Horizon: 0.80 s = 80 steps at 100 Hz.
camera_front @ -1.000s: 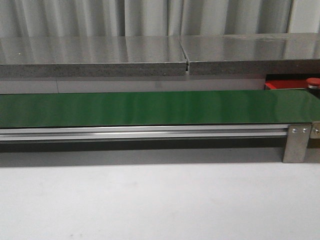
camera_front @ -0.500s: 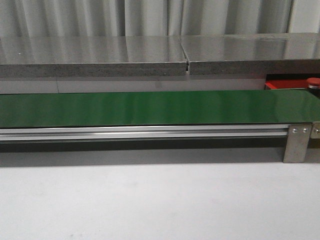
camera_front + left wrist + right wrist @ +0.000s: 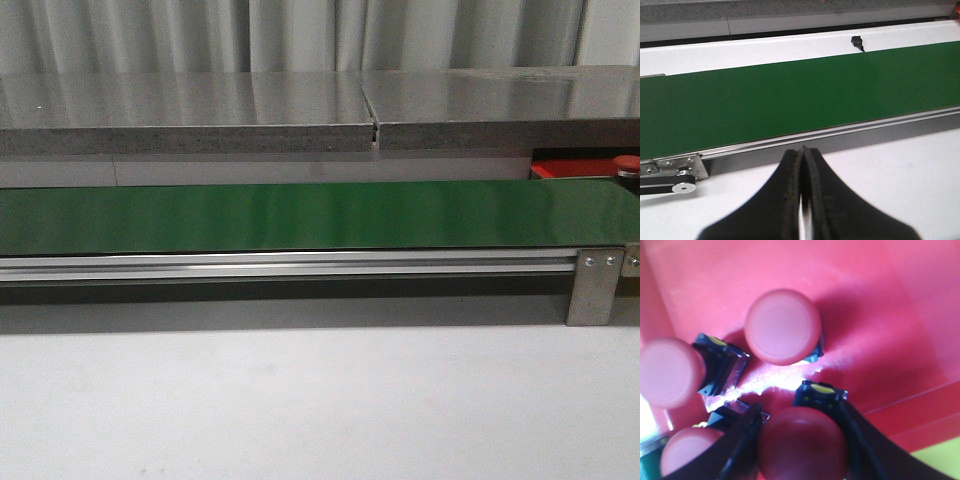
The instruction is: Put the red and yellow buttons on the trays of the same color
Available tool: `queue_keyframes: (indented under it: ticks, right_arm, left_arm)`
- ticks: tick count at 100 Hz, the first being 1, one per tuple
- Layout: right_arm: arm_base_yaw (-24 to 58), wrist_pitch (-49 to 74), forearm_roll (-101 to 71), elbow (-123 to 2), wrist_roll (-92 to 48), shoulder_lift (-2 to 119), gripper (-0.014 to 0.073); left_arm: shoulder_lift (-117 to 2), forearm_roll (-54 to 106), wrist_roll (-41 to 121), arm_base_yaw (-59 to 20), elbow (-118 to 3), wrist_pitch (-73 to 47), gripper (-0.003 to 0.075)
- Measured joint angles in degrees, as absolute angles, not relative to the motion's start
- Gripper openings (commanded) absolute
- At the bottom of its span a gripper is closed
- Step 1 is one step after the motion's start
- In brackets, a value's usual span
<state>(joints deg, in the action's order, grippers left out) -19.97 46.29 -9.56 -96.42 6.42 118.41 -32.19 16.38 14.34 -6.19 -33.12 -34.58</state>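
Compared with one second ago, you see almost no change in the front view: the green belt (image 3: 300,215) lies the same, and the red tray (image 3: 572,168) with one button (image 3: 627,163) on it shows at the same far right place, beyond the belt's end. Neither arm appears in this view.

Your right gripper (image 3: 802,440) is over the tray (image 3: 880,305), grasping a red button (image 3: 802,445); a black finger presses on each side of its cap. The button stands upright, its cap pointing toward the camera and its long axis running down to the tray floor (its dark base with a yellow mark shows behind the cap). Three more buttons stand upright on the tray near it: one (image 3: 782,326) just beyond the held one, one (image 3: 670,372) to the side, and one (image 3: 687,455) partly hidden by a finger.

Your left gripper (image 3: 802,165) is clenched on nothing, fingers touching, above the white table (image 3: 900,180) beside the belt (image 3: 790,100).
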Motion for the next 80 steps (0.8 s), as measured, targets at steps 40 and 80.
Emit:
queue_keyframes:
  ticks: [40,80]
  right_arm:
    - [-20.0,43.3,-12.9,-96.5,6.4,121.0,0.0277]
    - [-20.0,43.6,-12.9,-96.5,6.6,120.6,0.0463]
  left_arm:
    - [-32.2,16.4,14.3,-6.2,-33.1,-34.6,-0.0019]
    - [-32.2,16.4,14.3,-6.2,-33.1,-34.6,-0.0019]
